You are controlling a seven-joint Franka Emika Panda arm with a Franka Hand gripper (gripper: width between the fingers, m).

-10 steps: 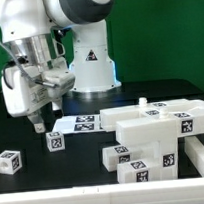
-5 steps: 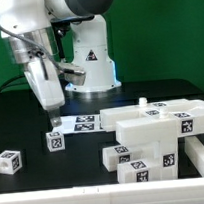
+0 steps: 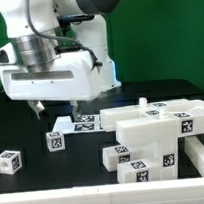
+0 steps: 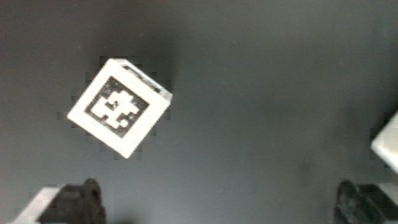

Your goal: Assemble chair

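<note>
1. Exterior view: the robot arm (image 3: 54, 34) hangs over the black desk (image 3: 37, 186) on the exterior view's left. Its fingers (image 3: 38, 109) point down and are spread wide, with nothing between them.
2. Exterior view: a small tagged cube (image 3: 55, 140) sits on the desk below the fingers and is not touching them. A second tagged cube (image 3: 7, 161) lies further toward the exterior view's left, well apart from the first.
3. Exterior view: the marker board (image 3: 80, 123) lies flat just behind the small tagged cube, between it and the arm's base.
4. Exterior view: the larger chair parts are gathered on the exterior view's right. A long white bar (image 3: 156, 112) lies across the top of a blocky white panel (image 3: 148, 134). Smaller tagged blocks (image 3: 136, 165) sit in front of them. All are close together on the desk, and whether any are joined cannot be told.
5. Wrist view: the small tagged cube (image 4: 121, 107) lies tag-up on the dark desk (image 4: 267, 80), turned diagonally. The fingers (image 4: 75, 203) show as two dark, blurred tips set far apart. The cube is clear of both.
6. Wrist view: a sliver of white (image 4: 384, 145) shows at the picture's border, too little to identify.
</note>
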